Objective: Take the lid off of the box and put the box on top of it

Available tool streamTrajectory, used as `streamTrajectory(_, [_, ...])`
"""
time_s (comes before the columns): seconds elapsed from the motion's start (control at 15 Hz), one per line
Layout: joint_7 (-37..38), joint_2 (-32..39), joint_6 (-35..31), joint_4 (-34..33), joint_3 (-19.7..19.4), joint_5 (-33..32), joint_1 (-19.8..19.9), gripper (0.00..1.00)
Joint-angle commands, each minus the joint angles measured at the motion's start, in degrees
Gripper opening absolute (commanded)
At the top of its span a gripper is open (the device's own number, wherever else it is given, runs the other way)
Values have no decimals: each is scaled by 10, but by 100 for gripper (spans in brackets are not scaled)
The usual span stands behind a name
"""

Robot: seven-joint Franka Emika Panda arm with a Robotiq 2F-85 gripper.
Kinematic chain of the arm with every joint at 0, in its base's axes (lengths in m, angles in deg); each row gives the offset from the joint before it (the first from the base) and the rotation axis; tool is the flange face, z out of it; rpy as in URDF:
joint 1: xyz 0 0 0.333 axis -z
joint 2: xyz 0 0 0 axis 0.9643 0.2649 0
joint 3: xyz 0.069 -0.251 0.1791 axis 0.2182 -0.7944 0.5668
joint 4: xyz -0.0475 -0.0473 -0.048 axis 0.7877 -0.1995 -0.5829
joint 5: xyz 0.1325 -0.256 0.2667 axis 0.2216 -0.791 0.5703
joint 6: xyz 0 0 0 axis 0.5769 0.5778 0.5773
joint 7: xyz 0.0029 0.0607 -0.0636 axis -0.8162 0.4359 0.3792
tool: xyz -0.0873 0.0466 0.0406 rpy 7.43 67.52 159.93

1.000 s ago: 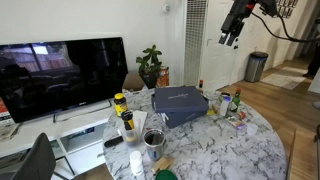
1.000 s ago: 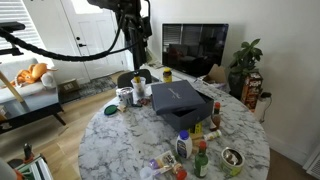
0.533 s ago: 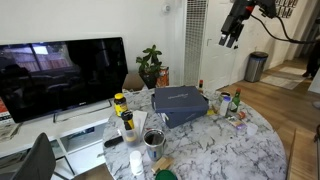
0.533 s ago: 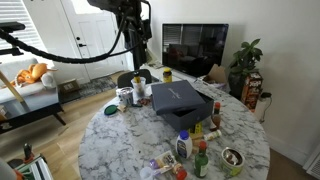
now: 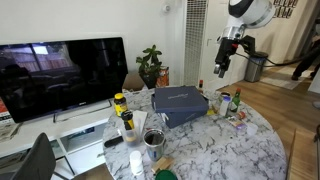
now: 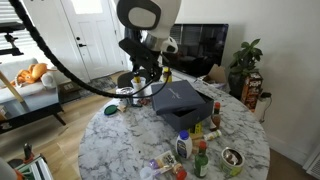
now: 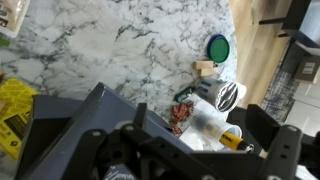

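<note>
The slate-blue box stands in the middle of the marble table, with its lid lying askew on top. Both show in the other exterior view, the box under the lid. My gripper hangs above the table's edge, to the side of the box and higher than it, and also shows in an exterior view. In the wrist view the lid's corner fills the lower left. My gripper has its fingers spread wide, open and empty.
Bottles and jars crowd the table around the box. A yellow-lidded jar stands at the left edge and a metal cup near the front. The wrist view shows a green lid, a white cup and a yellow bag. A TV stands behind.
The arm has swung down from high above the table, and the gripper now hangs lower and closer to the box.
</note>
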Motion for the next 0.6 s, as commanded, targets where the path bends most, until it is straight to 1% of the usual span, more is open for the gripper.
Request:
streamTrajectory(0.0, [-96,110,55,-41,9,50,43,100])
streamTrajectory(0.13, [-143,161,68,-57,21,76,70,100])
streamTrajectory(0.33, [-186,226,77,-86,41,115,105,100])
streamTrajectory(0.4, [-155,181,54,-52,43,82,96,100])
streamTrajectory(0.53, [-160,201,55,-61,49,85,105,100])
